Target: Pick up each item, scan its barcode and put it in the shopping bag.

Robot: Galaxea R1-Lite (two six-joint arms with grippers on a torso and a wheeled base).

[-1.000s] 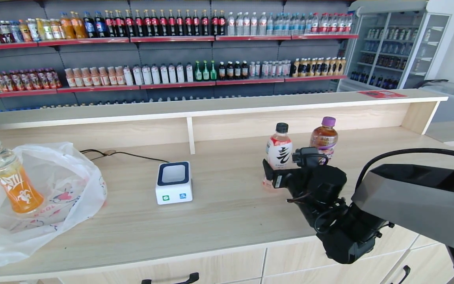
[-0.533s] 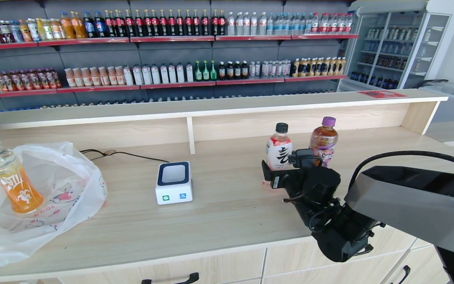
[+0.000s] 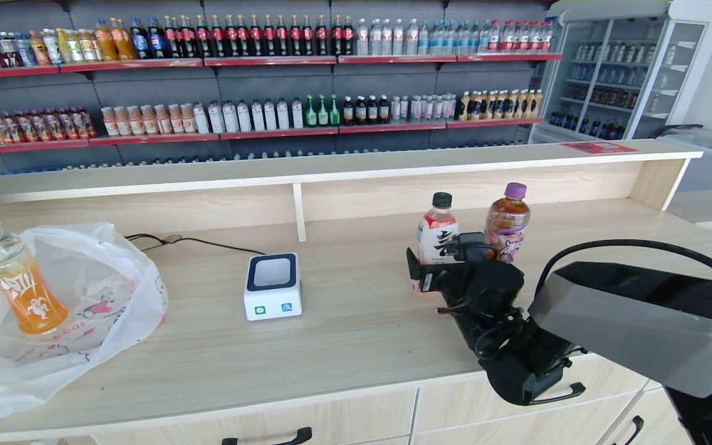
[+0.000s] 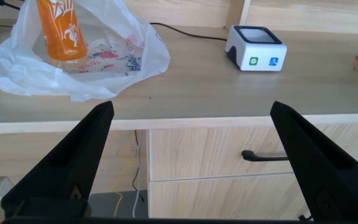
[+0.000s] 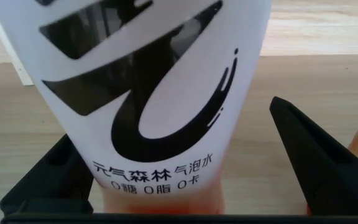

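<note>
Though judged about a third complete, with orange bottle point(image 3: 13, 278) upright in shopping bag point(image 3: 115, 290) at left end of table point(image 3: 356, 321), leaves two bottles unscanned, standing to the right of scanner point(image 3: 272, 285). Right claw point(image 5: 179, 168) spread, straddling base of white-labelled bottle point(image 3: 437, 232) without yet pinching; left claw point(image 4: 191, 162) spread wide, low before table edge, holding nothing. Upright, black-capped, white sleeve with bold black brushstroke, pinkish at base; just beside purple-capped bottle point(image 3: 508, 222) of brown drink.
</note>
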